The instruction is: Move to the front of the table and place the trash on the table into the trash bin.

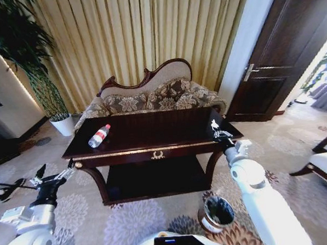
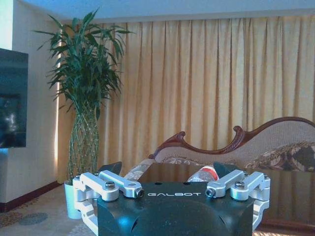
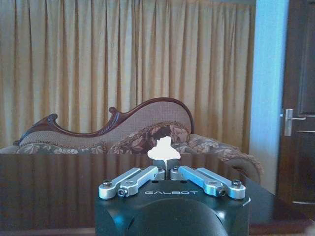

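Curtained sitting room with carved sofa, tall plant and dark door

Pleated gold curtains [image 1: 142, 36] cover the back wall behind a floral-upholstered sofa [image 1: 151, 98] with a carved wooden frame. A tall bamboo-like plant [image 2: 86, 83] stands in a white pot [image 1: 62, 125] beside what seems a dark wall-mounted screen [image 2: 12, 98]. Patterned floral carpet [image 1: 125, 223] covers the floor; a dark wooden door [image 1: 280, 56] stands on the right.

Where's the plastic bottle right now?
In the head view the bottle lies on its side on the table, near the left end, in front of the sofa. The open left gripper hangs off the table's left front corner.
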You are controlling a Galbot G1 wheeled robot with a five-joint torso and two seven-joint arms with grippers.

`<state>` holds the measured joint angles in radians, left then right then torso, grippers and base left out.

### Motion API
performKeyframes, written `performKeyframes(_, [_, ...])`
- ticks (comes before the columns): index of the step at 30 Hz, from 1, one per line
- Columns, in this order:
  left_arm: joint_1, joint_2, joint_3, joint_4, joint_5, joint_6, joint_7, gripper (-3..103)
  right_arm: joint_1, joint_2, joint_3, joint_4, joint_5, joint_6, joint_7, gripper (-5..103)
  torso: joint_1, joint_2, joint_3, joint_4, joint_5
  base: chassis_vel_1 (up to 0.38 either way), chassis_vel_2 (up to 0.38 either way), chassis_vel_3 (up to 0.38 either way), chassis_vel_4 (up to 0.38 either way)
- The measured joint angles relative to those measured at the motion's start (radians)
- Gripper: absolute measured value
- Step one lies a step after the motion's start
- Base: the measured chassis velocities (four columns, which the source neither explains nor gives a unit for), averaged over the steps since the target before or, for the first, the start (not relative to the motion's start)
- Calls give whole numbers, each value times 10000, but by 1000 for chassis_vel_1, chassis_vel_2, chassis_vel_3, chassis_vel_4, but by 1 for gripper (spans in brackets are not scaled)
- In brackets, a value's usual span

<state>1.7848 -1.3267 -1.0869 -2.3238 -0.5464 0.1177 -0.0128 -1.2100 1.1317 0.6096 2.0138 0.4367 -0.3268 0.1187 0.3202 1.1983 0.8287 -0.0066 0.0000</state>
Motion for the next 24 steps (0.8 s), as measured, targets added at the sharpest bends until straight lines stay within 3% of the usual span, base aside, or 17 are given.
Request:
performKeyframes(8, [-6,-17,24,23,2,-14,17,100,-234,331,-52,-537,-290,249,0,1,-3,3,-2,1,-2,144,-124,-131,128])
performKeyframes(16, [24,-34,-47,58,-68,-127,48,100,-759,775,-84,-2437,-1009,430,-1,1,13,-9,6,1,4,0,0,0,0])
performKeyframes(24, [2,-84,-157,-33,-193,-164,57,100,-1025,1137,199,-4920,-2853,115,-1,1,1,-1,0,-1,-2,-7,2,6,-2])
